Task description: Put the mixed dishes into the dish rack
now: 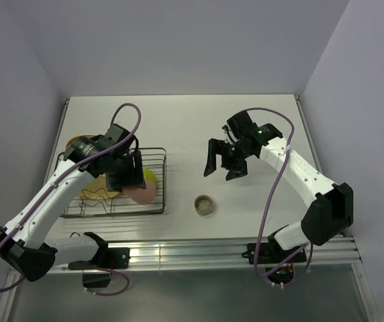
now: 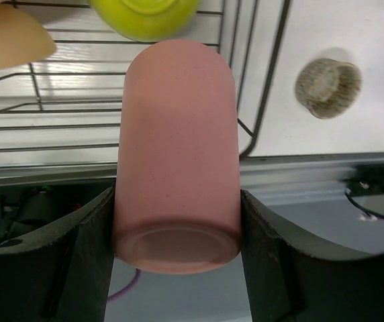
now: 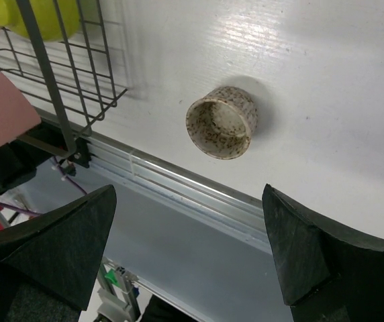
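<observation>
Tiny speckled grey-brown cup point(image 1: 205, 204) on tabletop point(image 1: 246, 121) right of dark wire dish rack point(image 1: 148, 161), likely light, brittle, pinch across rim; left jaws clench smooth pink cup point(image 2: 177, 154) over rack's near-right corner; farther, right jaws gape empty.

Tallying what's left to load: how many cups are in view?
2. A pink cup is held in the left gripper over the dish rack; a small speckled cup stands on the table right of the rack. Dishes in the rack could hide others.
</observation>
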`<move>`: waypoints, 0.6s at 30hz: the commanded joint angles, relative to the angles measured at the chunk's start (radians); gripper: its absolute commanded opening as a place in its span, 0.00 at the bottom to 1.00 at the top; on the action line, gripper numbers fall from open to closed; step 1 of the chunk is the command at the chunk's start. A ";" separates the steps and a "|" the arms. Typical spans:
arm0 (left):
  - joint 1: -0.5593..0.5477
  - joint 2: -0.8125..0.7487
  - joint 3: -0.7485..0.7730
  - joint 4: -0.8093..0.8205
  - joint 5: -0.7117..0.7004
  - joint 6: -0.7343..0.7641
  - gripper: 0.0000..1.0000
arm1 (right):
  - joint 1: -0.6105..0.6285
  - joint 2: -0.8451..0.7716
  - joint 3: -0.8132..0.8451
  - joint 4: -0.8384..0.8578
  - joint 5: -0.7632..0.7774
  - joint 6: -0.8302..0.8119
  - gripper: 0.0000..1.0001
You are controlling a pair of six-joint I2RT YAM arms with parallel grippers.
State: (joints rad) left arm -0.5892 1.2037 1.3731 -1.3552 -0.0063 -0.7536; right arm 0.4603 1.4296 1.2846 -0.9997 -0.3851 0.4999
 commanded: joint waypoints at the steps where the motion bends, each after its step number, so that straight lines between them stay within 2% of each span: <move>1: -0.008 0.010 -0.020 -0.001 -0.086 0.005 0.00 | 0.035 0.025 0.041 -0.013 0.058 -0.014 0.96; 11: -0.006 0.121 -0.074 0.054 -0.121 0.053 0.00 | 0.075 0.049 0.036 -0.002 0.075 -0.011 0.96; 18: 0.012 0.128 -0.134 0.051 -0.126 0.069 0.00 | 0.077 0.054 0.018 0.001 0.077 -0.021 0.96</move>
State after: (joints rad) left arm -0.5892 1.3472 1.2644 -1.3090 -0.1047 -0.7120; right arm 0.5301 1.4799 1.2884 -0.9993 -0.3264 0.4980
